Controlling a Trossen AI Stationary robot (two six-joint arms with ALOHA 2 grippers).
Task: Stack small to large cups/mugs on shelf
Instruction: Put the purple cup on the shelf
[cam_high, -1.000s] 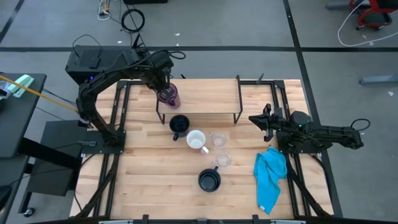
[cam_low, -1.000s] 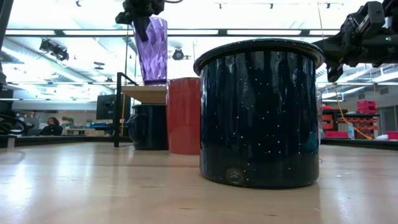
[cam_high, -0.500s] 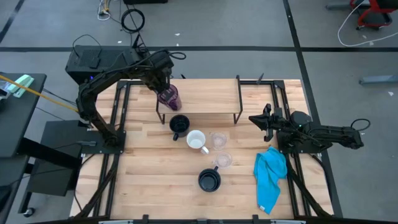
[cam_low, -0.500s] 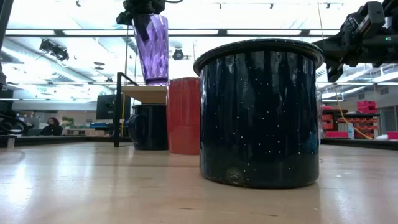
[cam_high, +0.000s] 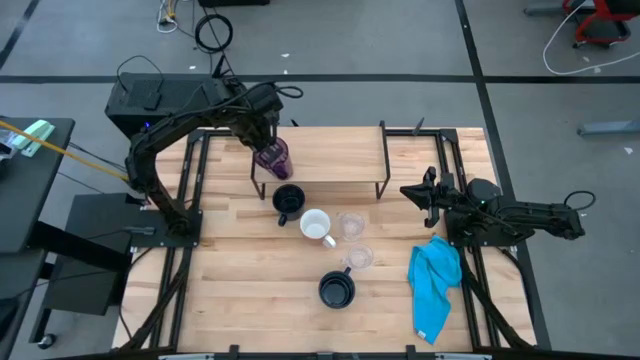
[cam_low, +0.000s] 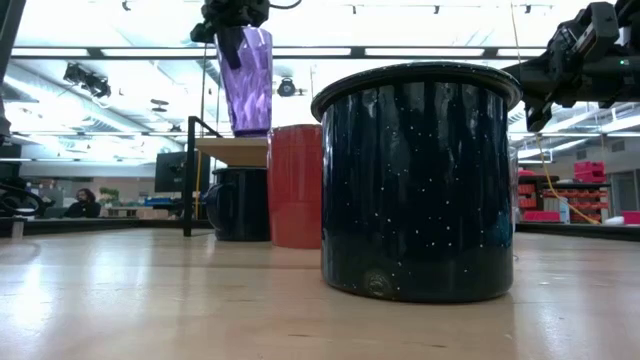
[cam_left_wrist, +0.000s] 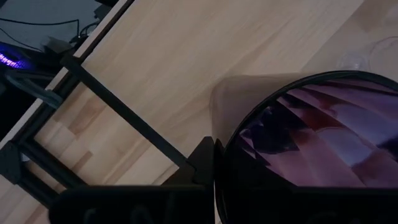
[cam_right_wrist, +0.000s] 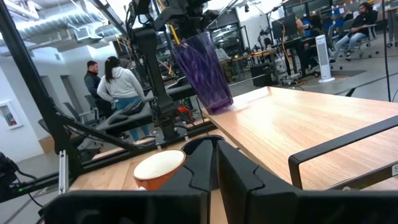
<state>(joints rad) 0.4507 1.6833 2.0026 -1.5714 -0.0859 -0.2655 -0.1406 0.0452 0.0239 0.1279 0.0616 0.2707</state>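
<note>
The translucent purple tumbler (cam_high: 272, 156) stands on the left end of the wooden shelf (cam_high: 330, 168), leaning slightly; my left gripper (cam_high: 263, 130) is shut on its top. On the table in front of the shelf are a dark mug (cam_high: 288, 198), a white mug (cam_high: 316, 225), two clear glasses (cam_high: 350, 225) (cam_high: 358, 258) and a second dark mug (cam_high: 336, 290). My right gripper (cam_high: 408, 192) waits shut by the table's right edge, level and touching nothing. My left gripper holds the tumbler by its rim (cam_left_wrist: 219, 149), one finger (cam_left_wrist: 202, 163) outside the wall, the other inside the mouth. The fingers come from above, pointing steeply down. The tumbler's base (cam_right_wrist: 219, 107) is on the shelf plank and its body tilts a little.
A blue cloth (cam_high: 435, 285) lies at the table's right front. The rest of the shelf plank (cam_right_wrist: 298, 124) to the tumbler's right is bare. Black frame rails (cam_high: 195, 180) run along both table sides. People stand in the room beyond (cam_right_wrist: 118, 84).
</note>
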